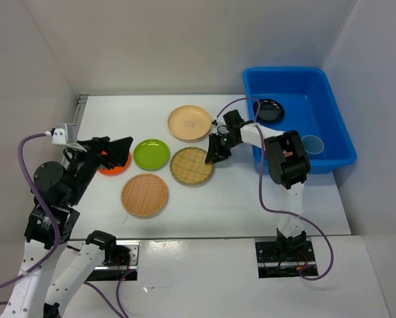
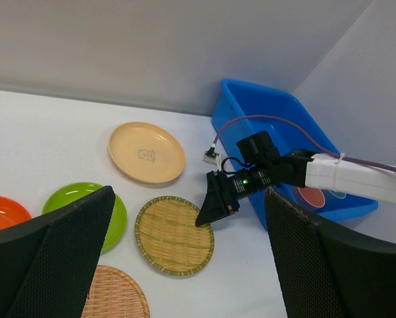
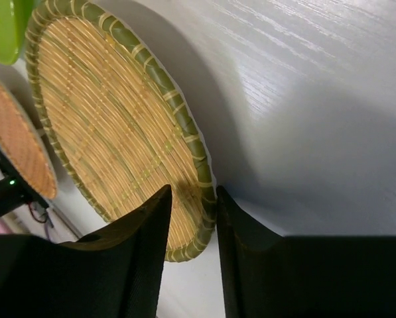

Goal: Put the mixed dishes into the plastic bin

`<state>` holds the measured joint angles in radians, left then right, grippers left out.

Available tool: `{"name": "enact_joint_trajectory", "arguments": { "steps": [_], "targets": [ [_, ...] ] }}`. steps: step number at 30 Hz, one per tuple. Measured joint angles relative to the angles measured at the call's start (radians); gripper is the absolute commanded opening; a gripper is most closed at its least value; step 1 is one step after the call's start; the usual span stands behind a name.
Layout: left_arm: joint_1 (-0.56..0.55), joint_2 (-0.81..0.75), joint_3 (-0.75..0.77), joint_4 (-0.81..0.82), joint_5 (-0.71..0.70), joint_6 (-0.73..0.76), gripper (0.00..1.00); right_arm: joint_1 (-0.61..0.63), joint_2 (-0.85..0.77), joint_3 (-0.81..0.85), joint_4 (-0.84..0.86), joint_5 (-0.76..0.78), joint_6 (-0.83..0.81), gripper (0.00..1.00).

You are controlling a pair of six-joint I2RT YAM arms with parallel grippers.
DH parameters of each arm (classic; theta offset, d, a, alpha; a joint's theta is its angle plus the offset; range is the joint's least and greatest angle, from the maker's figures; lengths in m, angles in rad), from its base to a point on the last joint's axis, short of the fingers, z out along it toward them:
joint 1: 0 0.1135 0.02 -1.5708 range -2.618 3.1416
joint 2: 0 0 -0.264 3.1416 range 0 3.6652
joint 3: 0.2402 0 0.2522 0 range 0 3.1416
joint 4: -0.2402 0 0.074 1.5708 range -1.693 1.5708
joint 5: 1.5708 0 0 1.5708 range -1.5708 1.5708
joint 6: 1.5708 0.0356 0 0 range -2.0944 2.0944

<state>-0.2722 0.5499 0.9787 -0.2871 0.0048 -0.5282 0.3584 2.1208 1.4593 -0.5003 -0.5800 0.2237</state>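
Five small plates lie on the white table: beige (image 1: 190,122), lime green (image 1: 151,154), orange (image 1: 115,165), tan woven (image 1: 144,195) and a green-rimmed woven plate (image 1: 192,165). My right gripper (image 1: 213,159) is tipped down at the right edge of the green-rimmed woven plate (image 3: 111,119). Its jaws straddle the rim, one finger over the weave and one outside, with a little space showing, and are closing. My left gripper (image 1: 118,149) hovers wide open over the orange plate and holds nothing. The blue plastic bin (image 1: 297,71) at the right holds a black bowl (image 1: 269,110) and a blue cup (image 1: 312,144).
White walls close in the table at the back and on both sides. The bin (image 2: 237,112) stands against the right wall, just behind my right arm. The right arm's purple cable (image 1: 241,103) loops over the bin's left rim.
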Motion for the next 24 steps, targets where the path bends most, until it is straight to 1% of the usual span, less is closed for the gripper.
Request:
{"name": "enact_joint_trajectory", "arguments": {
  "steps": [3, 4, 6, 7, 9, 10, 12, 13, 20, 24],
  "targets": [
    [0.0, 0.0, 0.0, 0.0, 0.0, 0.0, 0.99, -0.021, 0.009, -0.021, 0.037, -0.061, 0.01, 0.35],
    [0.0, 0.0, 0.0, 0.0, 0.0, 0.0, 0.99, -0.027, 0.014, -0.026, 0.047, -0.082, 0.013, 0.28],
    [0.0, -0.001, 0.0, -0.001, 0.0, 0.0, 0.99, -0.038, 0.02, -0.037, 0.065, -0.111, 0.02, 0.22],
    [0.0, -0.003, 0.0, 0.0, 0.0, 0.0, 0.99, -0.043, 0.023, -0.042, 0.072, -0.129, 0.027, 0.16],
    [0.0, -0.006, 0.0, -0.001, 0.0, 0.0, 0.99, -0.052, 0.029, -0.05, 0.084, -0.166, 0.04, 0.11],
    [0.0, -0.008, 0.0, -0.001, 0.0, 0.0, 0.99, -0.053, 0.029, -0.053, 0.089, -0.176, 0.041, 0.05],
    [0.0, -0.011, 0.0, -0.001, 0.0, 0.0, 0.99, -0.053, 0.032, -0.056, 0.093, -0.187, 0.041, 0.01],
    [0.0, -0.011, 0.0, -0.001, 0.0, 0.0, 0.99, -0.053, 0.032, -0.058, 0.095, -0.192, 0.041, 0.0],
    [0.0, -0.019, -0.004, 0.001, 0.0, -0.003, 0.99, -0.053, 0.035, -0.055, 0.093, -0.211, 0.04, 0.0],
    [0.0, -0.019, -0.005, 0.003, 0.0, -0.003, 0.99, -0.053, 0.035, -0.016, 0.068, -0.217, 0.033, 0.0]
  ]
}}
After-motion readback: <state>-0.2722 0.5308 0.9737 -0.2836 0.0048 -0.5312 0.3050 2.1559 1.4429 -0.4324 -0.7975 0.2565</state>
